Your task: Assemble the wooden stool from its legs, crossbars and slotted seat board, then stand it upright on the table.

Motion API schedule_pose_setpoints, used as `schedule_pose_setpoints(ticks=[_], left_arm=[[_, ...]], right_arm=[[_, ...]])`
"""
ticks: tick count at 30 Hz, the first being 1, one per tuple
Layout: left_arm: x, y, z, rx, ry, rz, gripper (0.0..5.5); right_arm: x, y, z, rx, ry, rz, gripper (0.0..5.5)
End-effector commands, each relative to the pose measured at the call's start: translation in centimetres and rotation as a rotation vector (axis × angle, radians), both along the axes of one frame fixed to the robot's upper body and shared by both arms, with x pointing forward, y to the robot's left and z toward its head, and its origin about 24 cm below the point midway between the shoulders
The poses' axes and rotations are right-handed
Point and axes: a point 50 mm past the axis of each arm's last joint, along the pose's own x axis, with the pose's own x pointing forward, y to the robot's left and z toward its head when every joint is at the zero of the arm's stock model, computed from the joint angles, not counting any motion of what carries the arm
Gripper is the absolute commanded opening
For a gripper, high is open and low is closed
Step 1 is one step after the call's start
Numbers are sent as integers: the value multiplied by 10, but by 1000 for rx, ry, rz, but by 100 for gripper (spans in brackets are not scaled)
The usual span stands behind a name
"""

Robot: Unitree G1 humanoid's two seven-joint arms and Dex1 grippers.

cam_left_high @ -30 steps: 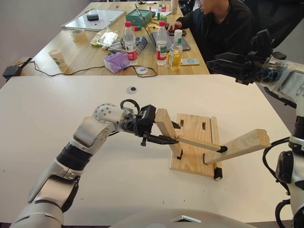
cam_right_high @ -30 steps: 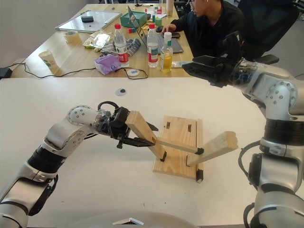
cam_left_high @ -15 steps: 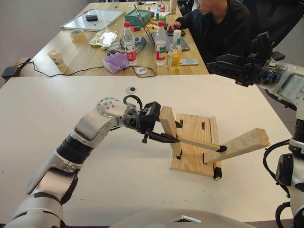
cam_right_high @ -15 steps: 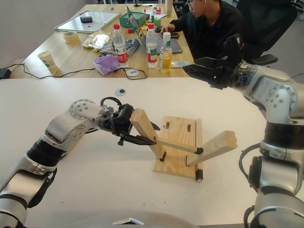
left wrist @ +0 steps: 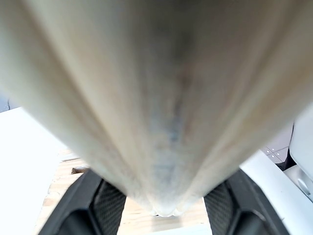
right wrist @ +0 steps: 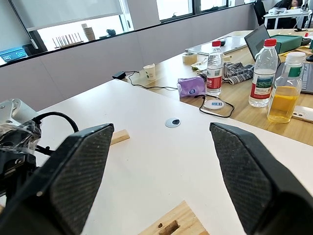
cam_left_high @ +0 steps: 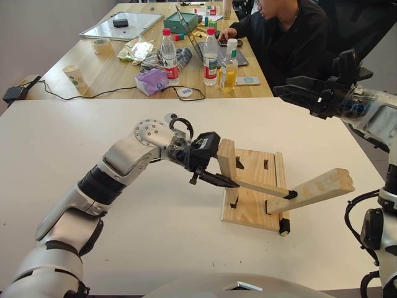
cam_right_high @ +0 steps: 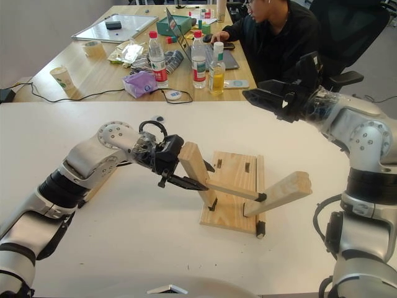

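The slotted seat board point(cam_left_high: 254, 202) lies flat on the white table. A wooden leg point(cam_left_high: 227, 162) stands tilted at its left edge, and my left gripper point(cam_left_high: 209, 178) is shut on that leg from the left. In the left wrist view the leg point(left wrist: 166, 98) sits between the black fingers point(left wrist: 85, 208). A thin crossbar point(cam_left_high: 260, 188) joins it to a second leg point(cam_left_high: 313, 189), which slants out over the board's right edge. My right gripper point(cam_left_high: 296, 94) hangs open in the air above the table's far right, holding nothing, its pads point(right wrist: 80, 169) wide apart.
A short wooden piece point(right wrist: 120, 136) lies on the table behind my left arm, near a small round disc point(right wrist: 172, 122). The wooden table behind holds bottles point(cam_left_high: 211, 57), a paper cup point(cam_left_high: 74, 76), a laptop and clutter, with a person seated there.
My left gripper has moved to the right with the leg, bringing it closer over the board's left edge. The right gripper has drifted slightly to the right.
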Motion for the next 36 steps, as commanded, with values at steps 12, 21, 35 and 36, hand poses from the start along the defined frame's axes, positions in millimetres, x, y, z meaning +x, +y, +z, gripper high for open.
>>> schedule_pose_setpoints(ticks=[12,21,35,36], left_arm=[[-20,25,-136,584,499,453,203],[-45,34,-152,608,353,486,203],[-91,26,-163,639,377,509,203],[-96,29,-163,646,386,496,203]], right_arm=[[-29,-3,-24,93,12,-120,362],[-30,-7,-23,88,22,-129,362],[-55,-18,-21,146,28,-220,362],[-59,-19,-21,148,27,-233,362]])
